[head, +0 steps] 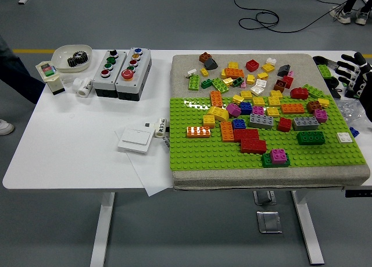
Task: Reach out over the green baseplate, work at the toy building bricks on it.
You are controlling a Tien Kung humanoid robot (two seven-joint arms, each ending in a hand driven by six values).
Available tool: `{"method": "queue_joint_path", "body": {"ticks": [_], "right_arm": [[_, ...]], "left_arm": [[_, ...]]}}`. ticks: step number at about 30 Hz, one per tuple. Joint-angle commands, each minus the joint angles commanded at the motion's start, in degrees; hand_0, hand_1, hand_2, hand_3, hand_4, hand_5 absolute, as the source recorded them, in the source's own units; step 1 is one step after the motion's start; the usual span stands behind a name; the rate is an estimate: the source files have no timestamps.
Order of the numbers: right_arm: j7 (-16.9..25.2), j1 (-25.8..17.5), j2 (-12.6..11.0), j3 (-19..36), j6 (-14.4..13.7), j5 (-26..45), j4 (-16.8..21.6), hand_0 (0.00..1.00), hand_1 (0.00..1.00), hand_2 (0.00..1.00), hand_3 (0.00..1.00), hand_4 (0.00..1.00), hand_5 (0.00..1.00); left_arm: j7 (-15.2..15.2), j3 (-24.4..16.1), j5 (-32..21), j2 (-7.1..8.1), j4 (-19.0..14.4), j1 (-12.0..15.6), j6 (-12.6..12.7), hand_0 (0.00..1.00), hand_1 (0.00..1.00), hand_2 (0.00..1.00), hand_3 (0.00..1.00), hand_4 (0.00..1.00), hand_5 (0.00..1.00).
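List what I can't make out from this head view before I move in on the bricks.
- Right robot hand: cut off by the picture's right edge; finger pose unclear against the dark arm.
- Left arm: not in view at all.
- Brick pile at the far end of the green baseplate: bricks overlap, so which are pressed together is hidden.
- Button boxes: labels too small to read.
- Person at the left edge: only a trouser leg and shoe show.

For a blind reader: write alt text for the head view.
Loose toy bricks in many colours litter a green baseplate on a grey mat on a white table. The robot's right hand hovers open at the right edge; two button boxes stand left.
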Motion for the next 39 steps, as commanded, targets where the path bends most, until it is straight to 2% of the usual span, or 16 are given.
{"method": "queue_joint_path", "body": {"ticks": [9, 15, 22, 23, 26, 28, 29, 32, 34, 35, 39], "right_arm": [[0.17, 0.47, 0.31, -0.31, -0.62, -2.72, -0.25, 0.884, 0.820, 0.835, 0.824, 0.982, 0.813], [-0.74, 3.55, 1.41, -0.55, 0.14, -6.44, -2.29, 0.859, 0.814, 0.836, 0.838, 0.979, 0.803], [-1.08, 4.91, 0.25, -1.96, 0.14, -8.73, -3.74, 0.838, 0.806, 0.823, 0.841, 0.978, 0.780], [-1.08, 4.94, 0.19, -2.01, 0.14, -8.86, -3.81, 0.813, 0.794, 0.824, 0.857, 0.981, 0.665], [-0.57, 5.55, -0.77, -3.11, 0.56, -11.27, -4.82, 0.813, 0.794, 0.824, 0.857, 0.981, 0.665], [0.87, 6.35, -1.92, -4.62, 2.73, -14.87, -6.50, 0.813, 0.794, 0.824, 0.857, 0.981, 0.665], [1.22, 6.49, -2.13, -4.87, 3.32, -16.16, -6.81, 0.844, 0.809, 0.877, 0.893, 0.998, 0.528], [3.06, 7.16, -2.90, -6.42, 4.48, -19.74, -8.36, 0.844, 0.809, 0.877, 0.893, 0.998, 0.528], [4.21, 7.64, -3.11, -7.34, 3.83, -22.02, -9.52, 0.844, 0.809, 0.877, 0.893, 0.998, 0.528], [4.71, 7.87, -3.19, -7.73, 3.44, -23.88, -10.11, 0.705, 0.726, 0.815, 0.859, 0.980, 0.409], [6.49, 8.64, -3.85, -9.30, 1.57, -31.32, -12.13, 0.705, 0.726, 0.815, 0.859, 0.980, 0.409]], "left_arm": [[-0.90, 0.99, -2.21, -0.38, 0.05, 0.23, 0.14, 0.672, 0.766, 0.763, 0.578, 0.654, 0.610], [-2.31, 2.12, -5.99, -0.95, 0.39, 1.38, -0.04, 0.669, 0.761, 0.759, 0.576, 0.652, 0.612], [-2.72, 2.30, -6.86, -0.93, 0.61, 1.68, -0.27, 0.670, 0.758, 0.757, 0.575, 0.652, 0.615], [-2.73, 2.29, -6.88, -0.93, 0.62, 1.69, -0.27, 0.669, 0.757, 0.756, 0.574, 0.650, 0.616], [-2.84, 2.35, -7.04, -0.91, 0.63, 1.72, -0.22, 0.669, 0.757, 0.756, 0.574, 0.650, 0.616], [-2.92, 2.30, -6.97, -0.86, 0.53, 1.78, -0.02, 0.669, 0.757, 0.756, 0.574, 0.650, 0.616], [-2.94, 2.30, -6.97, -0.85, 0.51, 1.79, 0.01, 0.669, 0.756, 0.754, 0.574, 0.644, 0.613], [-2.95, 2.30, -6.98, -0.81, 0.48, 1.81, 0.12, 0.669, 0.756, 0.754, 0.574, 0.644, 0.613], [-2.86, 2.29, -6.91, -0.81, 0.48, 1.83, 0.18, 0.669, 0.756, 0.754, 0.574, 0.644, 0.613], [-2.83, 2.29, -6.91, -0.82, 0.48, 1.85, 0.20, 0.668, 0.753, 0.753, 0.574, 0.641, 0.614], [-2.67, 2.26, -6.77, -0.83, 0.46, 1.88, 0.25, 0.668, 0.753, 0.753, 0.574, 0.641, 0.614]]}}
